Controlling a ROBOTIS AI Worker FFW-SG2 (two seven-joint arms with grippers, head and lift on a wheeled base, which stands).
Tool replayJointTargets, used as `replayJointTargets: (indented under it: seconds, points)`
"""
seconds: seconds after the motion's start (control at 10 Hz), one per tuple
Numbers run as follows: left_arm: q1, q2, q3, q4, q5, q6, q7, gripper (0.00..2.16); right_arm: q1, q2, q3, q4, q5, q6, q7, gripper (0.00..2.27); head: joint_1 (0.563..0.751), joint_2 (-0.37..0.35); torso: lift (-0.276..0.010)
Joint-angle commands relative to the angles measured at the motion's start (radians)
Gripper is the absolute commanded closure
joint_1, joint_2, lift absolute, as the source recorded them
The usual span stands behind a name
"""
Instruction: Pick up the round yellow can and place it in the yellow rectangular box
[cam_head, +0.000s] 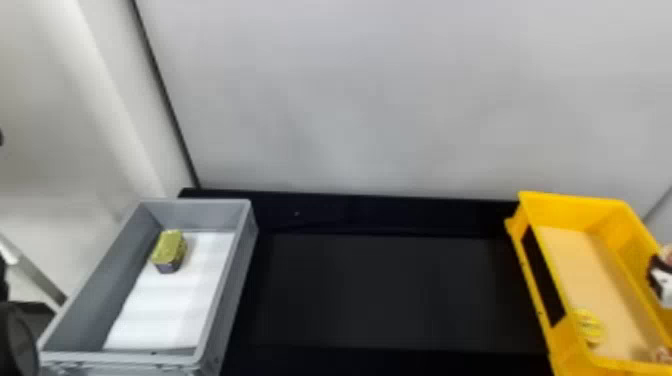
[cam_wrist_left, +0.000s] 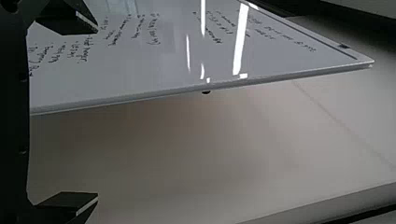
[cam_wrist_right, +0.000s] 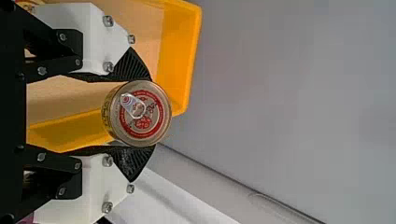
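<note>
At the head view's right edge, my right gripper (cam_head: 661, 282) is over the far-right side of the yellow box (cam_head: 572, 202), with a bit of the round can (cam_head: 667, 254) showing. In the right wrist view, the right gripper (cam_wrist_right: 144, 114) is shut on that round can (cam_wrist_right: 140, 113), whose lid has red print and a pull tab. The yellow box (cam_wrist_right: 180, 56) lies beyond it. A round yellow can (cam_head: 589, 326) lies near the box's front left corner. My left gripper (cam_wrist_left: 95, 114) stands open with nothing between its fingers, beside a whiteboard.
A grey box (cam_head: 227, 300) at the left holds a yellow-topped rectangular tin (cam_head: 170, 249) on a white liner. Between the boxes lies a black surface (cam_head: 390, 290), with a pale wall behind. A small reddish item (cam_head: 662, 355) shows at the yellow box's front right.
</note>
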Motion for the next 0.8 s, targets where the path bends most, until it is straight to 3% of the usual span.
replayJointTargets:
  seconds: [0.0, 0.3, 0.7]
  points:
    - [0.002, -0.003, 0.000, 0.000, 0.000, 0.000, 0.000, 0.03, -0.010, 0.010, 0.017, 0.084, 0.000, -0.020, -0.016, 0.65, 0.694, 0.014, -0.066]
    - [0.000, -0.003, -0.002, 0.000, 0.000, 0.002, 0.001, 0.03, -0.080, 0.013, 0.036, 0.236, 0.000, -0.058, -0.024, 0.65, 0.694, 0.014, -0.066]
    - [0.000, -0.003, -0.010, 0.000, -0.003, 0.005, 0.001, 0.03, -0.200, -0.018, 0.031, 0.402, 0.034, -0.080, -0.027, 0.65, 0.694, 0.014, -0.066]
